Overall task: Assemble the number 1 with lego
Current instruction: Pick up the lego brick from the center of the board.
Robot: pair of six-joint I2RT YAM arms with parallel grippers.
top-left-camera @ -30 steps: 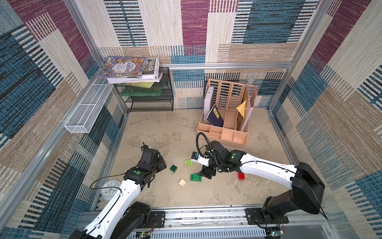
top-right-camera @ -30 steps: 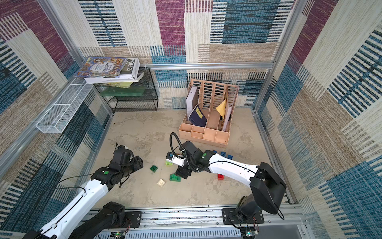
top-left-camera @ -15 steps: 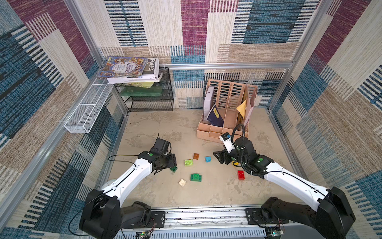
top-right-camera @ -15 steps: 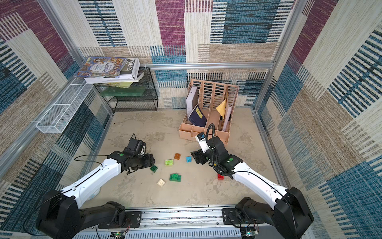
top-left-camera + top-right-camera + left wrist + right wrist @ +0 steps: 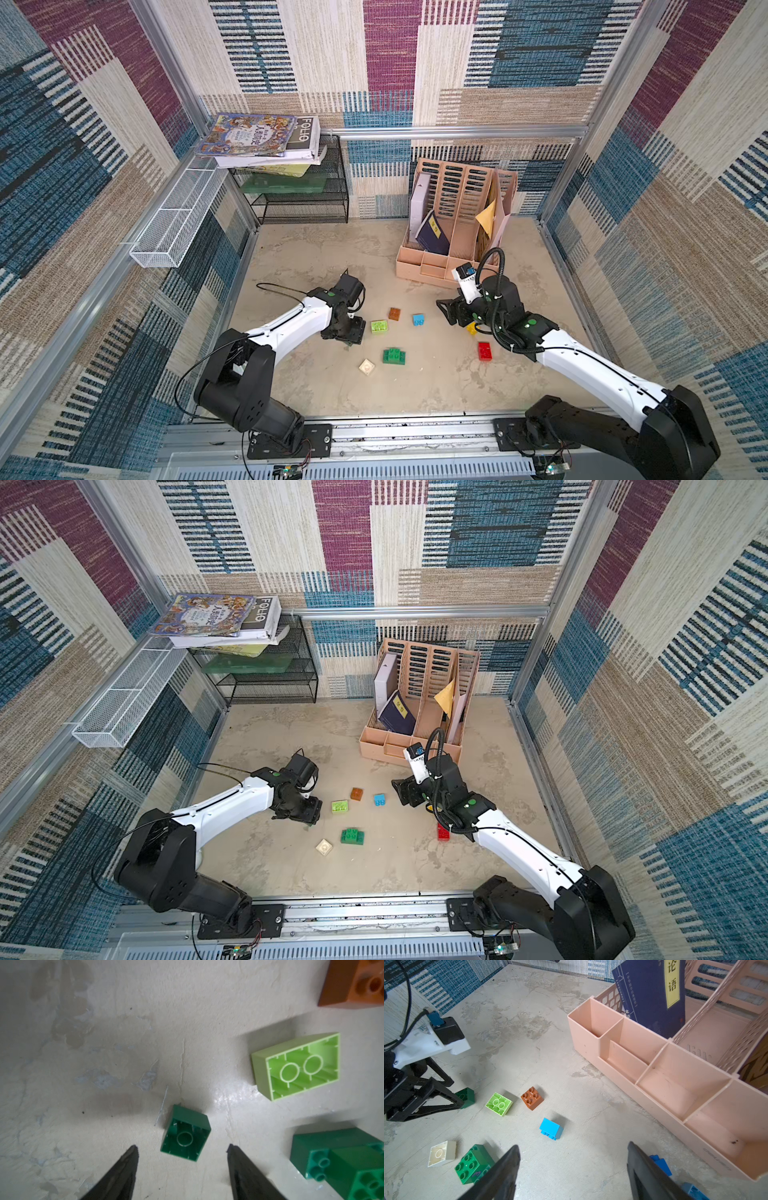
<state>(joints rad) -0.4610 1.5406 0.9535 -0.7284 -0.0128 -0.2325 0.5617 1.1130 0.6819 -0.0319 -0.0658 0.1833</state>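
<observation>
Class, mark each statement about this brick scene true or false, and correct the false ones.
1. The left gripper is shut on the small dark green brick. False: its jaws stand open, and the brick lies on the table just ahead of them, untouched.
2. The lime brick lies with its hollow underside up. True.
3. The brown brick sits studs up. True.
4. The right gripper holds the light blue brick. False: its jaws are open and hold nothing, and that brick lies on the table.
5. The red brick is stacked on the cream brick. False: they lie well apart, each on the table.
</observation>
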